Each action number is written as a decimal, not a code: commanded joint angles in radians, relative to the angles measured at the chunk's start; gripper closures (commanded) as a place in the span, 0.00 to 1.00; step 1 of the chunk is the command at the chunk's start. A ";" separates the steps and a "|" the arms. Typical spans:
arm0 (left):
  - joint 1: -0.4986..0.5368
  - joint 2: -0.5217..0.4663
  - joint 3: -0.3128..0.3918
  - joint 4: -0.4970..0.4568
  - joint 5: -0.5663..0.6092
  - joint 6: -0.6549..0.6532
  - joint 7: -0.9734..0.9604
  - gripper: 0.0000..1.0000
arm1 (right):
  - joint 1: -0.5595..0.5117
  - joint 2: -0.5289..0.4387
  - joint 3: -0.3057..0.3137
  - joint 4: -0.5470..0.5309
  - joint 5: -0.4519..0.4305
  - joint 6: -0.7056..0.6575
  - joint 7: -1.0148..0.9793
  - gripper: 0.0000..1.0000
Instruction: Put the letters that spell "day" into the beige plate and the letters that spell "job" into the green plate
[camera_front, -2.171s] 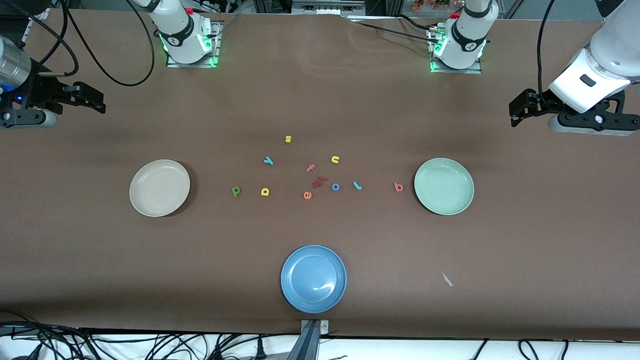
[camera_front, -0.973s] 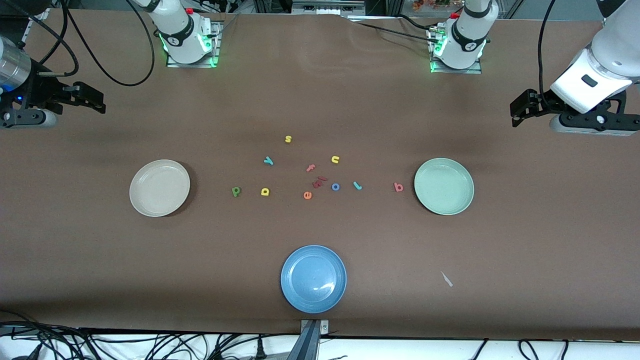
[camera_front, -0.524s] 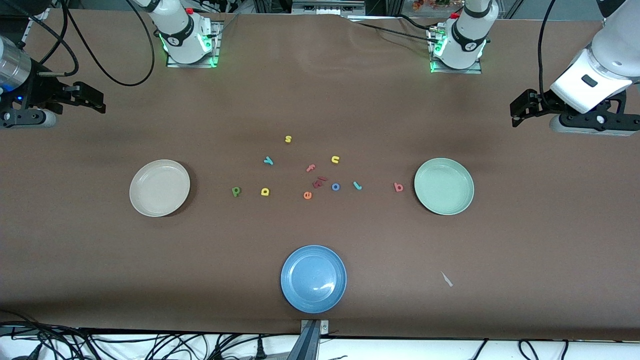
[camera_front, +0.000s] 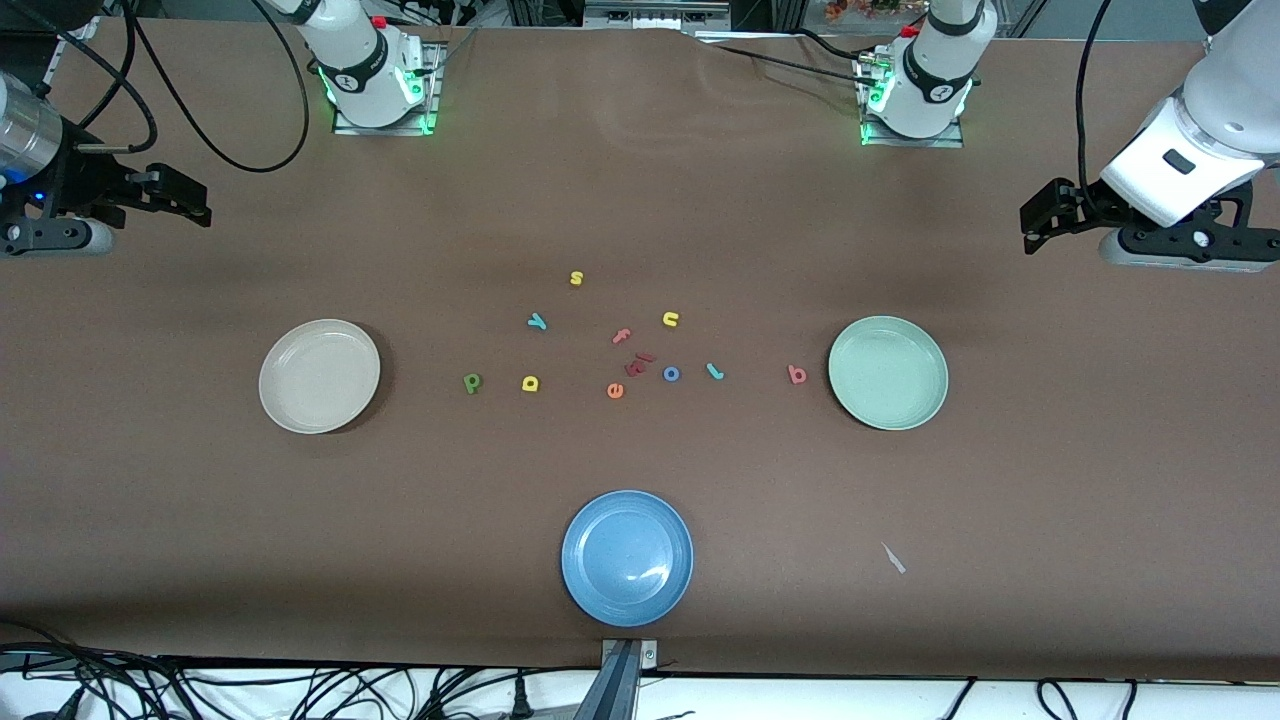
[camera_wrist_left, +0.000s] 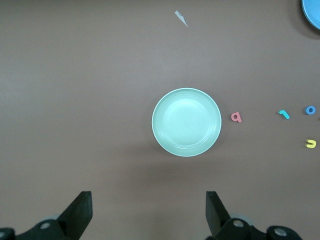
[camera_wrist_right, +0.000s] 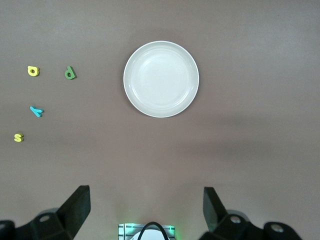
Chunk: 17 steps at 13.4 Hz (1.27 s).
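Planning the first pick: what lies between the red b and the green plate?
Nothing: in the front view only bare brown table separates the red b from the green plate; the left wrist view agrees.

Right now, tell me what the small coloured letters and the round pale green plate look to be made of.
The small coloured letters, such as the salmon-red b and the blue ring o, look like soft matte foam: flat, cut shapes with no shine. The round pale green plate looks like hard, smooth plastic or melamine with a faint sheen; which one cannot be told.
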 joint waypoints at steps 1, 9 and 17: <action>0.008 0.010 -0.002 0.030 -0.013 -0.024 0.016 0.00 | -0.005 0.004 0.001 0.014 -0.004 -0.012 -0.007 0.00; 0.038 0.012 -0.001 0.032 -0.027 -0.050 0.009 0.00 | -0.003 0.011 0.004 0.006 0.003 -0.022 -0.013 0.00; 0.036 0.012 -0.005 0.030 -0.027 -0.052 0.012 0.00 | 0.073 0.014 0.014 0.000 0.049 -0.030 0.071 0.00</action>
